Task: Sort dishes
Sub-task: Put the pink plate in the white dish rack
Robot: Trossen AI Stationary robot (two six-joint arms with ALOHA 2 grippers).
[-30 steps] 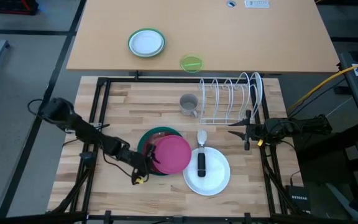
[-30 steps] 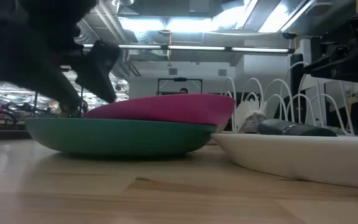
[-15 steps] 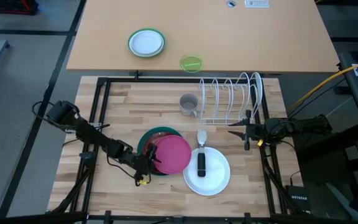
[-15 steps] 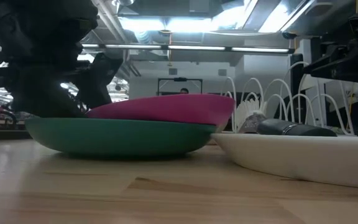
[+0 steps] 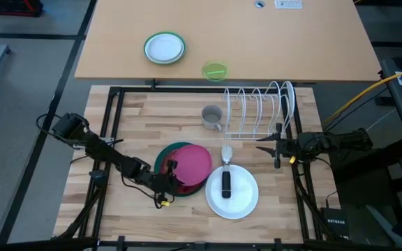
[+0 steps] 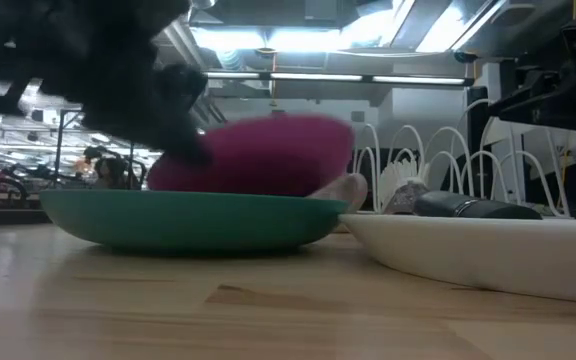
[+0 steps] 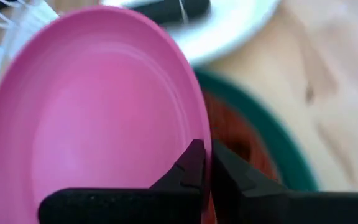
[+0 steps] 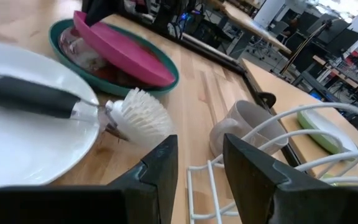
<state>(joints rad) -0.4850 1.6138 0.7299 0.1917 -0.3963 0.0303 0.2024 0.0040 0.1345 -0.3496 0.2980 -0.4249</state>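
Note:
The pink plate (image 5: 194,162) is held tilted above a dark red patterned plate (image 7: 229,134), which lies in the larger teal-green plate (image 5: 165,155) at the table's middle front. My left gripper (image 5: 169,170) is shut on the pink plate at its left rim. To the right, the plain white plate (image 5: 241,199) lies flat and carries a black-handled dish brush (image 5: 225,178). My right gripper (image 5: 260,147) hovers open near the front of the wire rack, touching nothing. My left gripper pinches the pink plate's rim (image 7: 202,124) on its left side, one finger over the plate's top face and one under it. The fingers come at a slant from the table's left. The plate tilts, with the held side raised and its right edge (image 8: 157,76) up off the stack.
A wire dish rack (image 5: 260,111) stands at the back right with a grey mug (image 5: 211,116) beside it. On the tan table beyond are a small white plate with a green rim (image 5: 164,47) and a lime-green bowl (image 5: 215,70). Bare wood lies left and front.
My left gripper has slid a little toward the pink plate and shut on its left rim. The plate's left side has risen off the stack, so it now stands tilted, with its right edge raised too.

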